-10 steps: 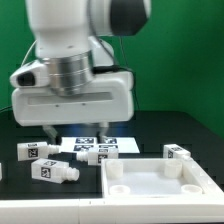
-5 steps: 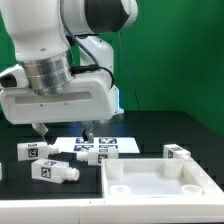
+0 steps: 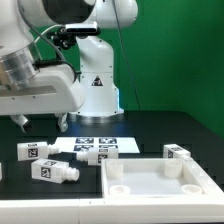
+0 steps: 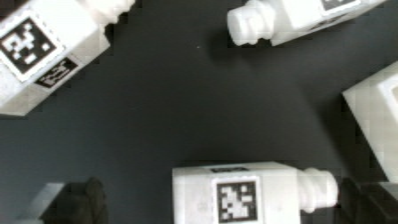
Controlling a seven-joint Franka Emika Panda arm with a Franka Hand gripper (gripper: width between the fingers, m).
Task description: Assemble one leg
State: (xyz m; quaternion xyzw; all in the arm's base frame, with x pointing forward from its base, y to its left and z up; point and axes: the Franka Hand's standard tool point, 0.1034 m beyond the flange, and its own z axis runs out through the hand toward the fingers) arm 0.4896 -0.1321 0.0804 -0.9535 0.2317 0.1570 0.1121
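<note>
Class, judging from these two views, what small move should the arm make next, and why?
Probably lower the gripper toward the leg that lies roughly below it: the jaws stand open and empty, above the parts, and no leg is grasped yet.

Legs (image 3: 57, 171) and panel (image 3: 150, 182) crowd the front; table (image 3: 165, 127) behind lies open.

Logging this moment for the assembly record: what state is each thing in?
gripper: jaws open, empty, above the table.
leg nearest the gripper: lying loose, ungrasped.
front leg: lying loose.
middle leg: lying loose.
far leg: loose, not inserted.
panel: flat on the table, visible sockets empty.
</note>
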